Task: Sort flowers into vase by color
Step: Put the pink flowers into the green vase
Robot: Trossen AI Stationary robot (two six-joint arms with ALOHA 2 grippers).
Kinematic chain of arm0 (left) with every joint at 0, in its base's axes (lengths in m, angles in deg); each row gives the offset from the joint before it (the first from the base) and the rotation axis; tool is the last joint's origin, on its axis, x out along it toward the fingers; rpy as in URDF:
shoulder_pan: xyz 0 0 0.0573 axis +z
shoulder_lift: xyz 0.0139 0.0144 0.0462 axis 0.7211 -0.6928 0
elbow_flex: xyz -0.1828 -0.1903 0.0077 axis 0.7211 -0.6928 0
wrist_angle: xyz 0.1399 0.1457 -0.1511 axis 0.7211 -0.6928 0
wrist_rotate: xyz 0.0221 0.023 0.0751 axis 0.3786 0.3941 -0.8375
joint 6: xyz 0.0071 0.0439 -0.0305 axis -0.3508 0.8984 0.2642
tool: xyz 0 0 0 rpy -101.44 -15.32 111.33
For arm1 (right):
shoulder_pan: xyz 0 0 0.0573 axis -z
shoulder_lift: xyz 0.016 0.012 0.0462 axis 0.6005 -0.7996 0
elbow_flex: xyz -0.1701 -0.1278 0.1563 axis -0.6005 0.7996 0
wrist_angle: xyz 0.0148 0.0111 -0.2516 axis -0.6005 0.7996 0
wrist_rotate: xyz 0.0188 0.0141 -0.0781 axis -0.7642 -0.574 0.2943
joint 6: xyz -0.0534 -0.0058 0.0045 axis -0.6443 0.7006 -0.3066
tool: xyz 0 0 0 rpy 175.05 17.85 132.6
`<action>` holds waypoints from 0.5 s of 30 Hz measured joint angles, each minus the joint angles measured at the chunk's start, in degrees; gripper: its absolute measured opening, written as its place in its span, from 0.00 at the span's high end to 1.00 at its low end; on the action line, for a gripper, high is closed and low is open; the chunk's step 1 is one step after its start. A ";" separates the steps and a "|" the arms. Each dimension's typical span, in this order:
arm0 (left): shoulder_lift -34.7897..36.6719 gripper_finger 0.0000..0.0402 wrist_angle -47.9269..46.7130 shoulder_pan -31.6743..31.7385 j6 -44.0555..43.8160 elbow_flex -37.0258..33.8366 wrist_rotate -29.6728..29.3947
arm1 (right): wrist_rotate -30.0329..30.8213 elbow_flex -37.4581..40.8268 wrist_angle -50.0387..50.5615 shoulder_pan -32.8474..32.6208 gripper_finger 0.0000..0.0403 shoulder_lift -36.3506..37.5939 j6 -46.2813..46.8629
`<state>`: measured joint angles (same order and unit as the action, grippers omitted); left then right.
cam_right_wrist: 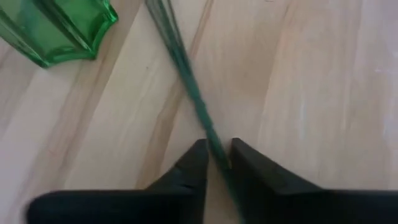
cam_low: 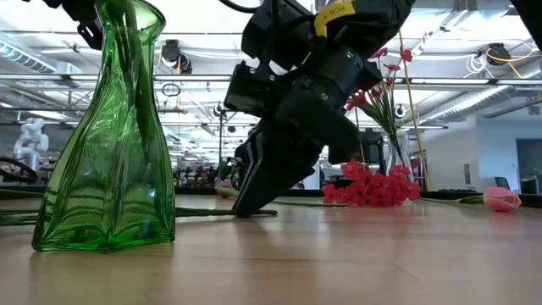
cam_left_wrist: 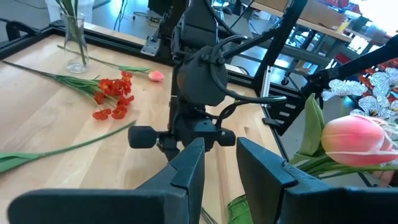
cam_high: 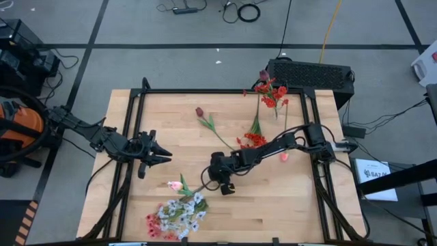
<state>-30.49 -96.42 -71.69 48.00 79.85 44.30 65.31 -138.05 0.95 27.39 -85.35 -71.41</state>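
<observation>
- The right claw (cam_high: 226,183) is down at the middle of the desk (cam_high: 287,205), tips on the wood, its fingers nearly pressed together around a thin green stem (cam_right_wrist: 186,74). I'd call it pinching that stem, just at the pick-up.
- That stem runs off toward the green vase (cam_low: 106,135). I can't tell for certain which bloom it carries; it seems to lead to the reddish-pink spray beside the white flowers near the front.
- The left claw (cam_high: 158,154) hovers over the left part of the desk, fingers slightly spread, holding nothing, facing the other arm.
- The flowers are scattered: a red cluster (cam_high: 254,139) lies near the desk's middle, a dark maroon bud (cam_high: 199,111) on its stem sits further back, and a small pink bud (cam_high: 283,156) lies on the right.
- Red sprays already stand in a clear vase (cam_high: 276,109) at the far edge. A whitish and pink bunch (cam_high: 179,216) shows near the front edge.
- The step in hand looks like lifting one stem. Next it wants a firm nip, a clean lift so the stem doesn't swivel, then carrying it to the vase holding its colour.
</observation>
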 joint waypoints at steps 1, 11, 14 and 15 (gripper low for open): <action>0.00 0.75 0.01 0.00 0.00 0.00 0.01 | -0.34 0.00 0.30 0.06 0.88 -0.01 0.65; 0.00 0.75 0.23 0.00 -0.02 0.00 0.01 | 1.30 -0.15 6.30 -0.47 0.99 0.36 18.61; 0.00 0.75 0.23 0.00 0.00 0.00 0.01 | 2.82 -0.09 9.10 -2.03 1.00 1.57 23.56; 0.00 0.75 0.23 0.00 0.00 0.00 0.01 | 3.17 0.00 10.23 -2.65 1.00 2.07 25.04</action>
<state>-30.49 -96.19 -71.69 48.00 79.85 44.32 68.47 -138.06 11.18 24.74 -83.28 -46.37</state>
